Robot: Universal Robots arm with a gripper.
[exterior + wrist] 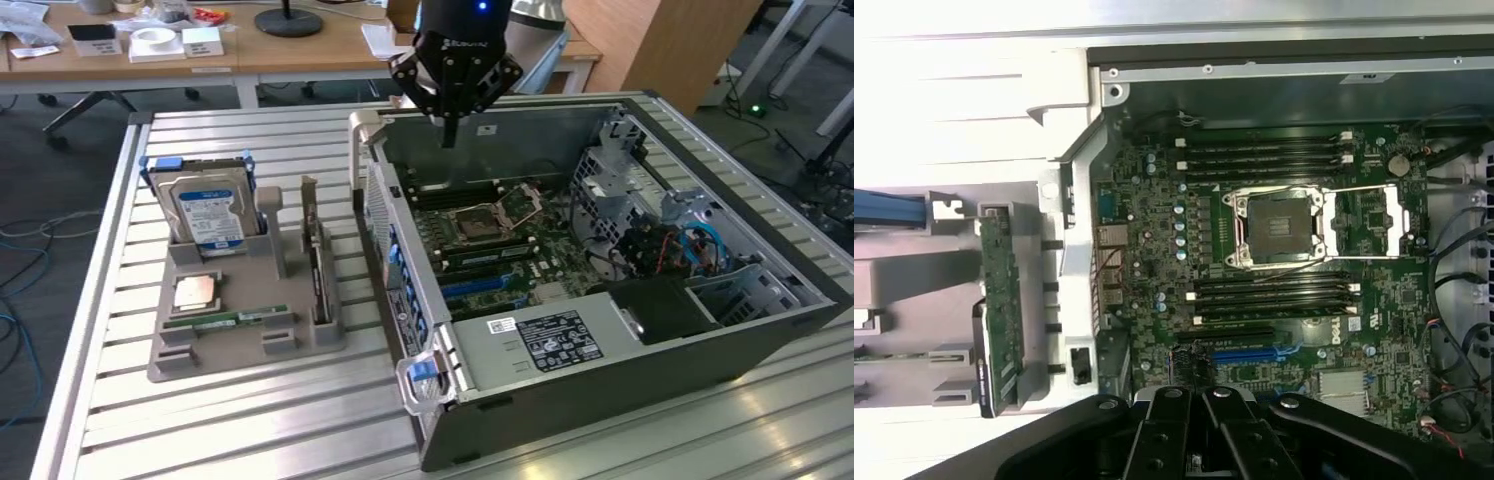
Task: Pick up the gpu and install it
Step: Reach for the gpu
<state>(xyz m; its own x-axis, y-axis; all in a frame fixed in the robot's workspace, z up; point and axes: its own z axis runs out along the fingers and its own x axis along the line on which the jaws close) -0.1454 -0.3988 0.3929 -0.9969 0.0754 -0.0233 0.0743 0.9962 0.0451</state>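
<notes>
Pincer (450,132): closed tight with nothing in its grip, hanging over the open computer case (534,370) toward the far edge of the desk (267,430).
Gpu (315,255): upright on its long edge in the grey holder (227,360), in the slot nearest the case, untouched.
Holder: between the case and the desk's edge at the exterior view's left.
Hard drive (207,210): upright at the holder's far end.

Robot end-effector | gripper (450,135): glossy black housing, tapering at 6 o'clock to a slim dark tip | blue indicator light (481,6) at 12 o'clock | pale lettering (467,45) across housing front | black linkage bars (1159,440) with round pivot pins
</notes>
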